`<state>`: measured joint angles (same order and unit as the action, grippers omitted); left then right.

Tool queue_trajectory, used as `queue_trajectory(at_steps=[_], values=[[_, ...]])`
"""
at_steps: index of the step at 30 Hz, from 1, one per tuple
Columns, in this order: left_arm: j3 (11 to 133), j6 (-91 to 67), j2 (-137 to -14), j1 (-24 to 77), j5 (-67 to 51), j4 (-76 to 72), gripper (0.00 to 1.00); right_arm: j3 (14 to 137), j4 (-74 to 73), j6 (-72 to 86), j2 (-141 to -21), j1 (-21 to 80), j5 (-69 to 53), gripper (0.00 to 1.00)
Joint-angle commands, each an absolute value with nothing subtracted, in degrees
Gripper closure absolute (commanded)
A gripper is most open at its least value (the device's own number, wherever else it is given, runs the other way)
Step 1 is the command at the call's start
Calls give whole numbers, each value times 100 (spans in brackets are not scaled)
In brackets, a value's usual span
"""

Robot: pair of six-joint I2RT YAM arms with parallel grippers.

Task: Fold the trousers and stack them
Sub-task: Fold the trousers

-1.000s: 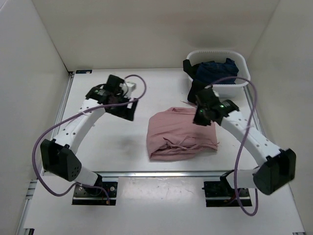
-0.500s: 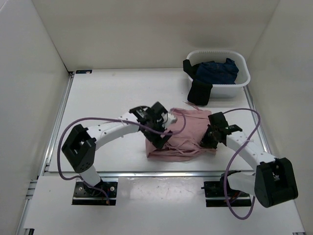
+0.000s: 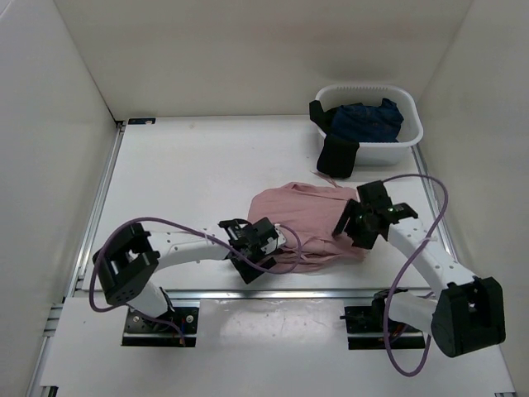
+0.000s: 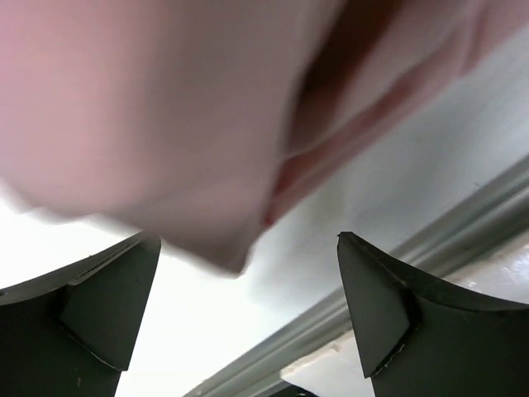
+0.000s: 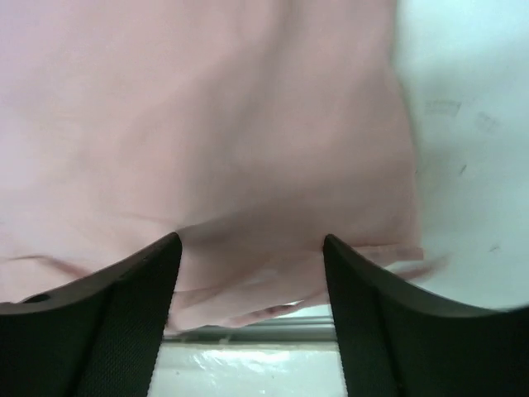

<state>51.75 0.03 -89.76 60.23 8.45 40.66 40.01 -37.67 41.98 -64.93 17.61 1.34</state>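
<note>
**Item:** large dusty-pink soft fabric cargo trousers [image 3: 307, 217], folded into a thick bundle. They lie on the white table [image 3: 190, 178], right of centre and near the front rail. The long axis runs roughly left to right across the table.

**Left gripper** [image 3: 261, 251]: low at the bundle's near-left corner. Its wrist view shows the jaws spread wide, with a pink corner hanging just ahead of the gap and nothing pinched.

**Right gripper** [image 3: 359, 225]: at the bundle's right edge, pointing in over the cloth. The jaws are wide, fabric fills the view ahead of them, and nothing is clamped.

**Relation for the next move:** the trousers lie between the two grippers, one at each end of the long axis. Neither arm is clearly nearer. Judged as the right gripper letting go after a fold, with the left already open.

**Surroundings:** white plastic ribbed basket [image 3: 411, 137] at the far right, just behind the bundle with a small gap. It holds a dark navy garment [image 3: 369, 118], and a black garment [image 3: 338, 154] drapes over its near-left rim.
</note>
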Motion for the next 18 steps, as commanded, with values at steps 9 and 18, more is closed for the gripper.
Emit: queue_trajectory(at_steps=[9,18], values=[[6739,0,-7796,5573,-630,5018,0,5301,-3833,3270,-7004,328,-394,12],[7963,0,-9332,3876,-1838,4325,0,4518,-2419,3428,-7866,-229,-1309,12]])
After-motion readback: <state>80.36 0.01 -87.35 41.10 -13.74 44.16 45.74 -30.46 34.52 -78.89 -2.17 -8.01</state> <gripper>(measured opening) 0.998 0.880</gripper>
